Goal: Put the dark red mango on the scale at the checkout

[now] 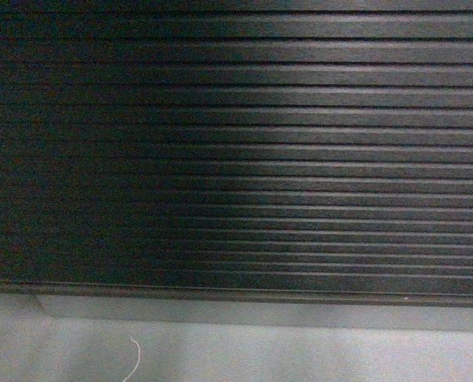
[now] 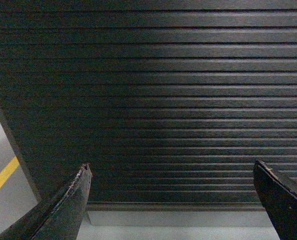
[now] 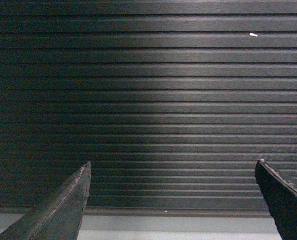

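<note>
The checkout's ribbed black front panel [image 1: 236, 151] fills the head view, and it also fills the left wrist view as the panel [image 2: 153, 100] and the right wrist view as the panel [image 3: 153, 100]. Its top is out of view. The dark red mango and the scale are out of view. My left gripper [image 2: 172, 172] is open, its dark fingers wide apart with nothing between them, facing the panel. My right gripper [image 3: 172, 170] is likewise open and empty before the panel. Neither gripper shows in the head view.
Grey floor [image 1: 236, 354] runs along the panel's base, with a thin white thread [image 1: 133, 360] lying on it. A yellow floor line [image 2: 1, 178] shows left of the counter's corner. A small white speck [image 3: 253, 34] sits on the panel.
</note>
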Available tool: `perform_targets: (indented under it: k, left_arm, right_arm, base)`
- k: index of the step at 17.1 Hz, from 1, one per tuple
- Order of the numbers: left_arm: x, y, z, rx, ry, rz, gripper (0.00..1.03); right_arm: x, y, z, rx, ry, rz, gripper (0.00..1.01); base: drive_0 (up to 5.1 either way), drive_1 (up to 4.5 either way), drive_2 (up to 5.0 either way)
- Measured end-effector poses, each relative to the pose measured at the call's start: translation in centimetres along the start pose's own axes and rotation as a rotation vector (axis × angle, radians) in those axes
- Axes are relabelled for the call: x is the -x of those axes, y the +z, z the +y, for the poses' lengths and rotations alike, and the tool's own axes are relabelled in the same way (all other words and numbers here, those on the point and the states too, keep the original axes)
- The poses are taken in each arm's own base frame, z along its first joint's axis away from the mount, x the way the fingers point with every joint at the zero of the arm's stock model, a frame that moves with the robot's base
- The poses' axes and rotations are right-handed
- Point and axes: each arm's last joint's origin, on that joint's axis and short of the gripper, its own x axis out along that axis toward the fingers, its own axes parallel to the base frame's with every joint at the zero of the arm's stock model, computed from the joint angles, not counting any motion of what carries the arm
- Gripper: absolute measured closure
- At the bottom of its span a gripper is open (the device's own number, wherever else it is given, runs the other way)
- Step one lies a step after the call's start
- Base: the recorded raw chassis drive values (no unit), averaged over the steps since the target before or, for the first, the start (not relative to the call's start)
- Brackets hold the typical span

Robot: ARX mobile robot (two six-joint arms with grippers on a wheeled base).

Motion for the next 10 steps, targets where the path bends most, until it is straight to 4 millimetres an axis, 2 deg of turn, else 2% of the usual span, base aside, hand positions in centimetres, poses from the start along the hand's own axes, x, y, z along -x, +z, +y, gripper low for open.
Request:
perform_targets:
  k: [4,10]
  left_arm:
    - [0.0,0.0,0.0,0.0,0.0,0.0,0.05]
    - [0.0,-0.01,0.0,0.0,0.0,0.001,0.05]
  right_arm:
    - [0.0,0.02,0.0,0.0,0.0,-0.002,0.03]
    - [0.0,0.0,0.0,0.0,0.0,0.0,0.03]
  base:
    - [0.0,2.68,-2.7]
    - [0.0,1.63,-1.7]
